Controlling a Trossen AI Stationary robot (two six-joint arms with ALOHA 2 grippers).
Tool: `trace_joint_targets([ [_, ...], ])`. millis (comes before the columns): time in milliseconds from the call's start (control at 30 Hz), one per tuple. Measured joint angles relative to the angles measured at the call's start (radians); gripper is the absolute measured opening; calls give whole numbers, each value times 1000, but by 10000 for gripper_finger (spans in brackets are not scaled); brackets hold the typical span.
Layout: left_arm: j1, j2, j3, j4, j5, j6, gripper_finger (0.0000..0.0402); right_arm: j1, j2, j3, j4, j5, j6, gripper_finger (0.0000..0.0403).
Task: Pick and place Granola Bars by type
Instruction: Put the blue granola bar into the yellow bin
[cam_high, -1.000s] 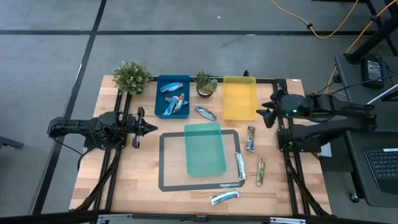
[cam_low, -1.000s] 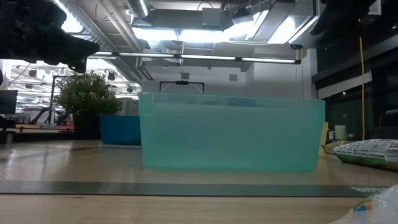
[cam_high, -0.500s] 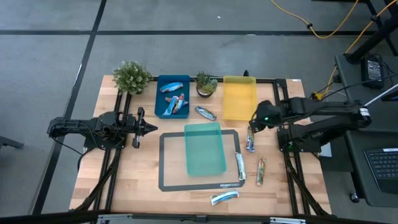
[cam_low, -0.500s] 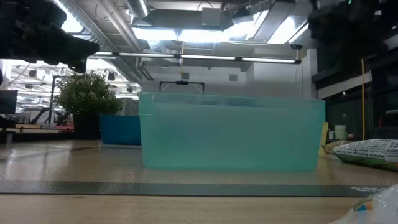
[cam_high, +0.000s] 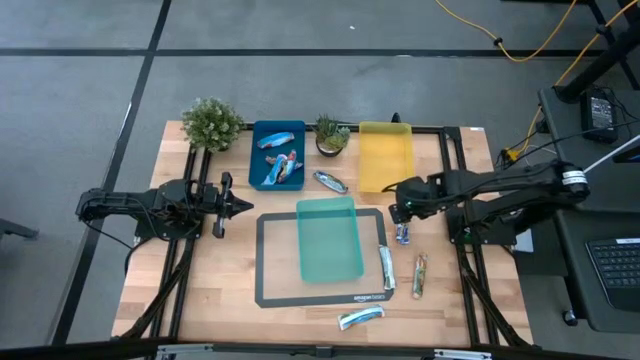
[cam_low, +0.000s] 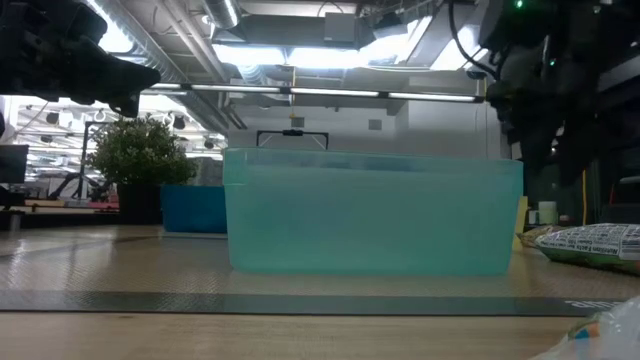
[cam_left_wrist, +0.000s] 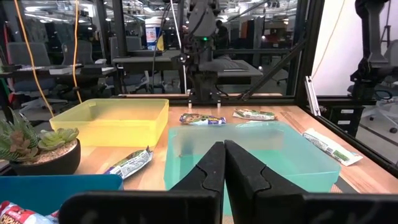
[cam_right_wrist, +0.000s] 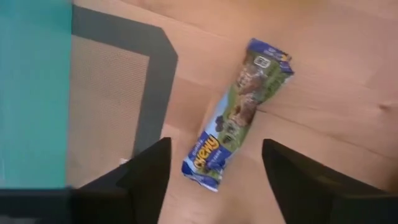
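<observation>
In the high view the right gripper (cam_high: 402, 212) reaches in from the right of the frame and hangs above a blue-wrapped granola bar (cam_high: 403, 234) that lies on the wooden surface (cam_high: 230, 290) just right of the dark mat (cam_high: 270, 262), below the yellow tray (cam_high: 385, 157). Its jaws are spread, and in the right wrist view the two dark fingers (cam_right_wrist: 146, 174) stand on either side of that bar (cam_right_wrist: 235, 115) without touching it.

The left gripper (cam_high: 240, 207) waits at the left of the frame, beside the mat's left edge, with its jaws pressed together (cam_left_wrist: 224, 165).

The teal tray (cam_high: 329, 238) sits in the middle of the mat. At the upper middle of the frame the blue tray (cam_high: 259, 160) holds several blue-orange bars (cam_high: 281, 166). One silvery bar (cam_high: 330, 181) lies between the blue tray and the yellow tray, below the small plant (cam_high: 330, 133). A larger plant (cam_high: 212, 123) stands at the upper left corner of the surface.

Three more bars lie toward the lower right of the frame: a white-teal bar (cam_high: 385, 267) on the mat's right edge, a brown-green bar (cam_high: 419, 275) further right on the bare wood, and another silvery one (cam_high: 360, 318) just below the mat's bottom edge.
</observation>
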Motion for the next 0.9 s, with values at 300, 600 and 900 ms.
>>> trace_joint_targets([
  [300, 0, 0, 0, 0, 0, 0, 7, 0, 41, -103, 57, -15, 53, 319],
  [600, 0, 0, 0, 0, 0, 0, 3, 0, 80, -187, 221, -15, 64, 308],
  [900, 0, 0, 0, 0, 0, 0, 6, 0, 143, -199, 256, -16, 52, 306],
])
